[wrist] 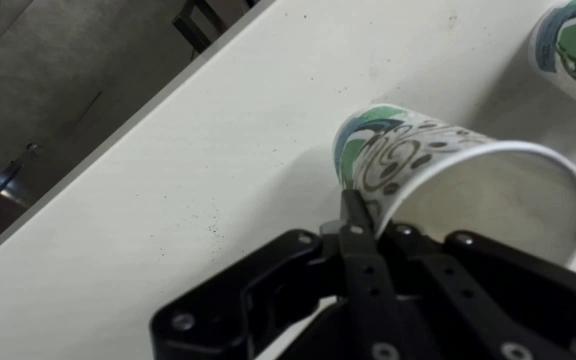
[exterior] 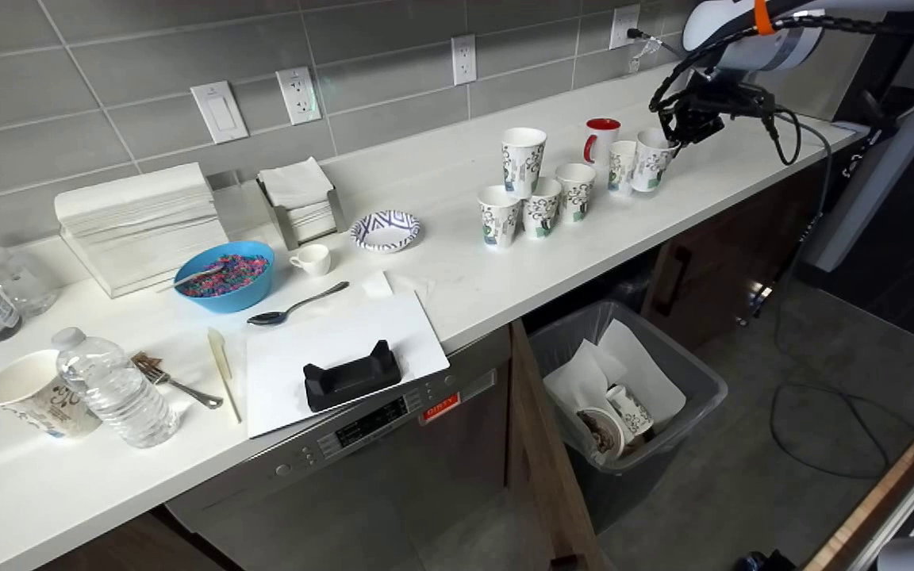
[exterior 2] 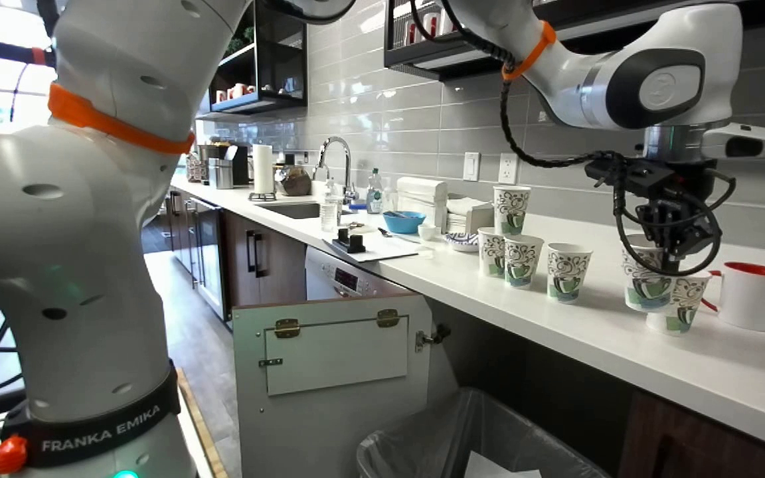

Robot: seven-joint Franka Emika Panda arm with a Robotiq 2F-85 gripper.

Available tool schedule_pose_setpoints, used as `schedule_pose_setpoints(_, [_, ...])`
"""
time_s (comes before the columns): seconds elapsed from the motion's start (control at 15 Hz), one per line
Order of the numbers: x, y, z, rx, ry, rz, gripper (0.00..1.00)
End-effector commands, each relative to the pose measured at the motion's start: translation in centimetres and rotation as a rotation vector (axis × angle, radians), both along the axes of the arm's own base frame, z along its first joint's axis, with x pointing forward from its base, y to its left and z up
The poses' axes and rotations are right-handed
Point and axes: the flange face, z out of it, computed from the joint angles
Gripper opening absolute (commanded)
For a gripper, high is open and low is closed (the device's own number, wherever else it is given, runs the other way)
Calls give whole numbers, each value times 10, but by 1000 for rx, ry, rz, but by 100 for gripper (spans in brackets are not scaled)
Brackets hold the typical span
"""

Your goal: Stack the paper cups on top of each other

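Observation:
The paper cups are white with brown swirls and green-blue prints. One upper cup (exterior: 522, 162) stands upright across the rims of a left cup (exterior: 498, 218) and a middle cup (exterior: 542, 210). A third cup (exterior: 575, 194) stands upright beside them. My gripper (wrist: 368, 215) is shut on the rim of a held cup (wrist: 413, 150), one finger outside, the other inside. In an exterior view the held cup (exterior 2: 645, 289) looks slightly above the counter. It partly covers another upright cup (exterior 2: 684, 302) behind it. A further cup (wrist: 575, 55) shows at the wrist view's upper right.
A white mug with red inside (exterior 2: 751, 299) stands behind the held cup. A patterned bowl (exterior: 385, 231), cream mug (exterior: 312, 259), blue bowl (exterior: 227, 277), bottle (exterior: 116, 388) and large paper cup (exterior: 44, 396) stand farther along the counter. A bin (exterior: 703, 388) stands below the counter's front edge.

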Motion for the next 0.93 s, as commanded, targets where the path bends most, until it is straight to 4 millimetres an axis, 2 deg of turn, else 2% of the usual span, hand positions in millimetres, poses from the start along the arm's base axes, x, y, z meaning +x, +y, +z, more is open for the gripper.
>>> schedule_pose_setpoints(0.0, [-17, 21, 18, -17, 55, 47, 1])
schedule_pose_setpoints(0.53, [-10, 66, 61, -94, 102, 178, 1])
schedule_pose_setpoints(0.87, [6, 96, 74, -83, 138, 286, 1])
